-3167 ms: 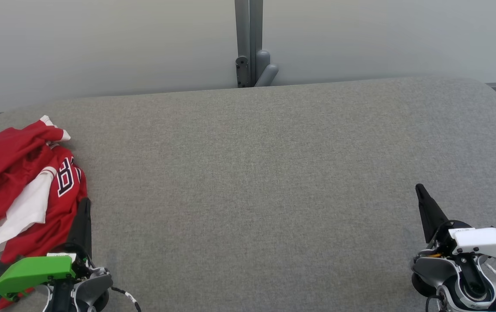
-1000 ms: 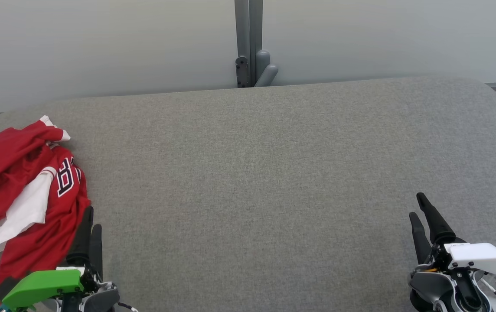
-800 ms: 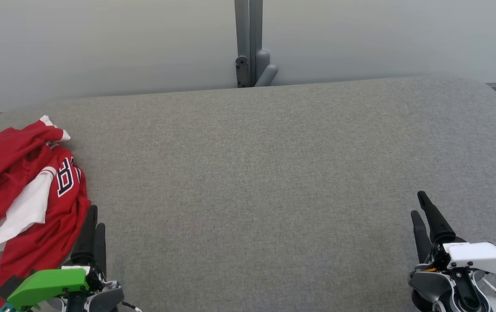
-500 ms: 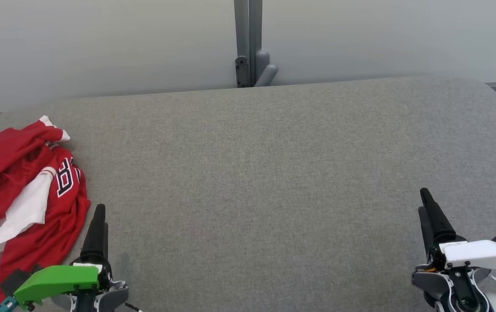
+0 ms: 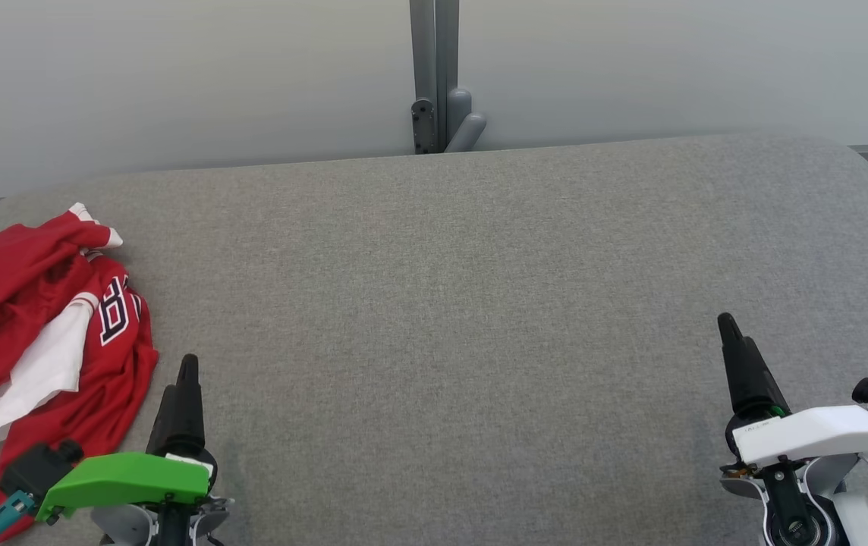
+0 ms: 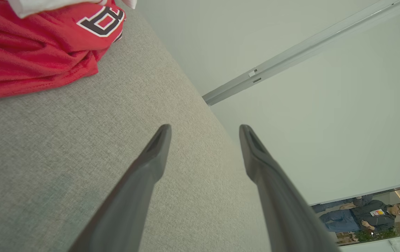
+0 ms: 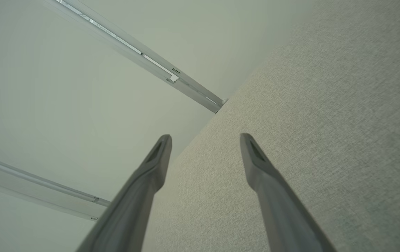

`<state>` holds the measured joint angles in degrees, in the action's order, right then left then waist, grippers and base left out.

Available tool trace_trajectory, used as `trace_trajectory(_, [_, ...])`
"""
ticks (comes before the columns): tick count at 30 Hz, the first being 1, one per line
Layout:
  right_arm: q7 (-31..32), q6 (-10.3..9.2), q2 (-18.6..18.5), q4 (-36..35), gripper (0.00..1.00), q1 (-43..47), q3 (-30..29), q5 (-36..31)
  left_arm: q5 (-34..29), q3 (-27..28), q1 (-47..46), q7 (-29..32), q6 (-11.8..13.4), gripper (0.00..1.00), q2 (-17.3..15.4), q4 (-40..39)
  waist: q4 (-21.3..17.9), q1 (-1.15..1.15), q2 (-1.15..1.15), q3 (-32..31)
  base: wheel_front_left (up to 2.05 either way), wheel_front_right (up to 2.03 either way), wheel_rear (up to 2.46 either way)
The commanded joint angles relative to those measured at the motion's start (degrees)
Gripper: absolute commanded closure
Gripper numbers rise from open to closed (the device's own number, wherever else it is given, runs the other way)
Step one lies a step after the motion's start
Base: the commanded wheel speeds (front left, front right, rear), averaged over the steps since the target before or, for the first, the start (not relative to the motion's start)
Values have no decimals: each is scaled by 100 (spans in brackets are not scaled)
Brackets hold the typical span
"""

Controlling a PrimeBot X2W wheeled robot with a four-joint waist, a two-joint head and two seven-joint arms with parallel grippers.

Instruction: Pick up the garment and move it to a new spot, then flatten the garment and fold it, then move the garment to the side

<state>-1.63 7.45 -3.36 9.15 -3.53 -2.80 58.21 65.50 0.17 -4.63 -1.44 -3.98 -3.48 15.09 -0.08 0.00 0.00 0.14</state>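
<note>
One crumpled red and white shirt (image 5: pixel 47 334) lies at the left edge of the grey bench (image 5: pixel 449 303). Just to its right, at the near edge, the left hand (image 5: pixel 182 377) sits with its two fingers spread apart, holding nothing and clear of the cloth. A grey post (image 5: pixel 436 76) stands behind the far edge at the middle. At the near right, well away from the shirt, the right hand (image 7: pixel 205 135) is likewise spread and empty.
</note>
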Motion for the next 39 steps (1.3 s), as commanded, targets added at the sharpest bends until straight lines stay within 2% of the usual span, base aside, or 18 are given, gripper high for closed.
trace_trajectory(1, [-83, 3, -83, -129, 0, 11, 51, -377, -392, -26, -86, -78, 49, 0, -94, -71, 2, 0, 0, -3, 0, 0, 0])
trace_trajectory(12, [-301, 3, -174, -133, 0, 69, 240, -1572, -1732, -155, -33, -299, 209, 0, -208, 89, 0, 0, 0, -4, 0, 0, 0])
trace_trajectory(39, [-734, 4, -188, -82, 0, 258, 239, -3458, -3738, -337, 138, -740, 443, 0, -379, -62, 17, 0, 0, -4, 0, 0, 0])
